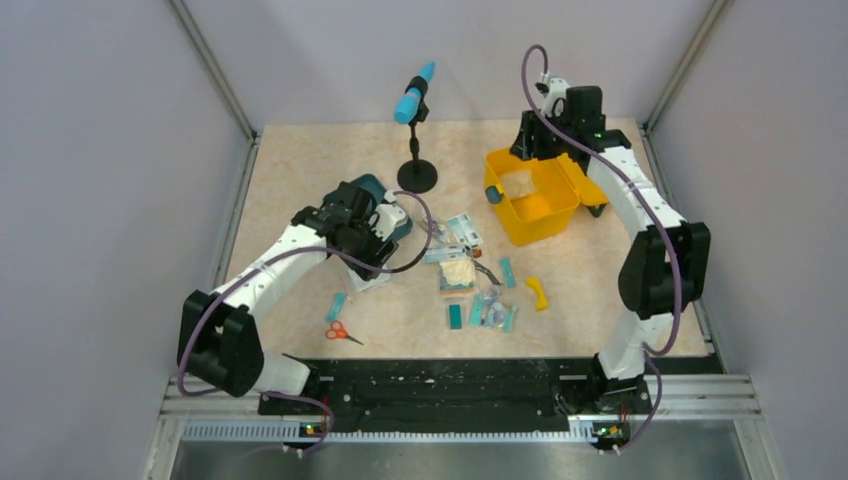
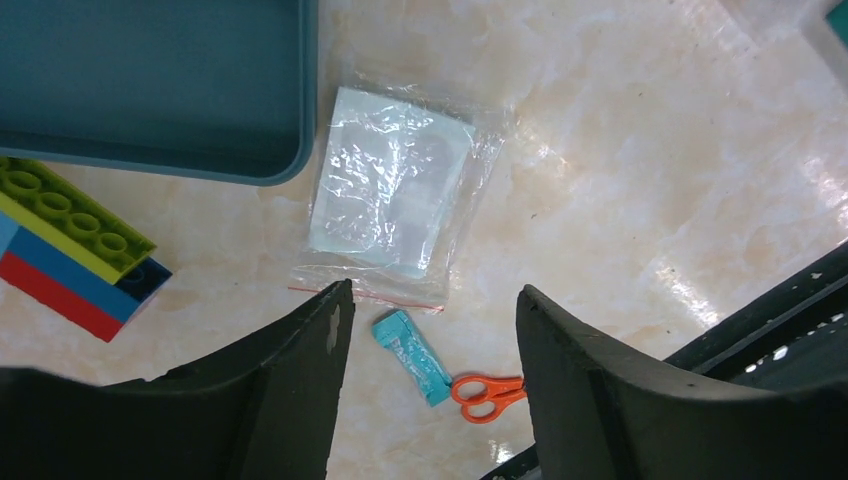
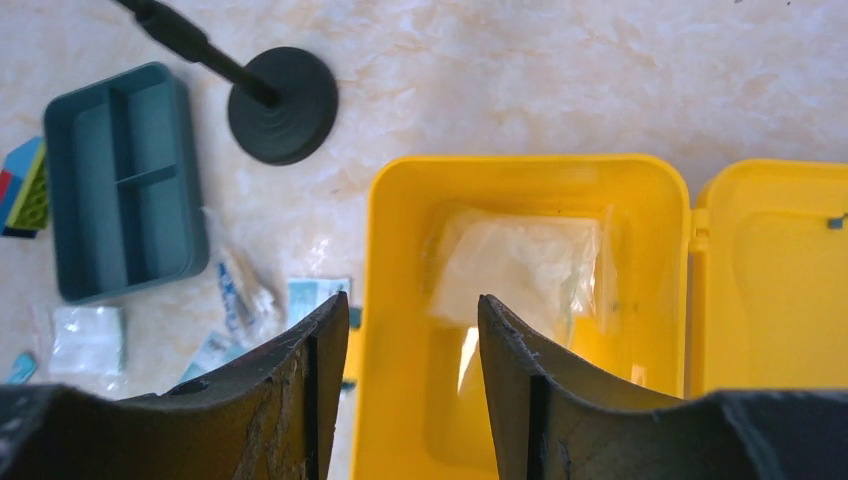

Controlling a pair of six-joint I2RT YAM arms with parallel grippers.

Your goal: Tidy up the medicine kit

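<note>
The medicine kit [image 1: 545, 226] is a yellow box standing open at the back right, with its lid [image 1: 600, 185] folded out to the right. A clear bag with white contents [image 3: 520, 265] lies inside it [image 3: 400, 400]. Its dark teal insert tray [image 1: 372, 184] sits apart on the table to the left, empty [image 3: 120, 180]. My right gripper [image 3: 412, 305] is open and empty above the box's back edge [image 1: 535, 150]. My left gripper [image 2: 432, 300] is open and empty above a clear bag holding a white pad [image 2: 390, 185], beside the tray [image 2: 150, 90].
A teal sachet [image 2: 412, 357] and orange scissors [image 2: 487, 393] lie near the left arm. Several packets [image 1: 465, 265] and a small yellow curved piece [image 1: 538, 292] lie mid-table. A microphone stand [image 1: 417, 177] is at the back. Toy bricks [image 2: 70, 250] sit by the tray.
</note>
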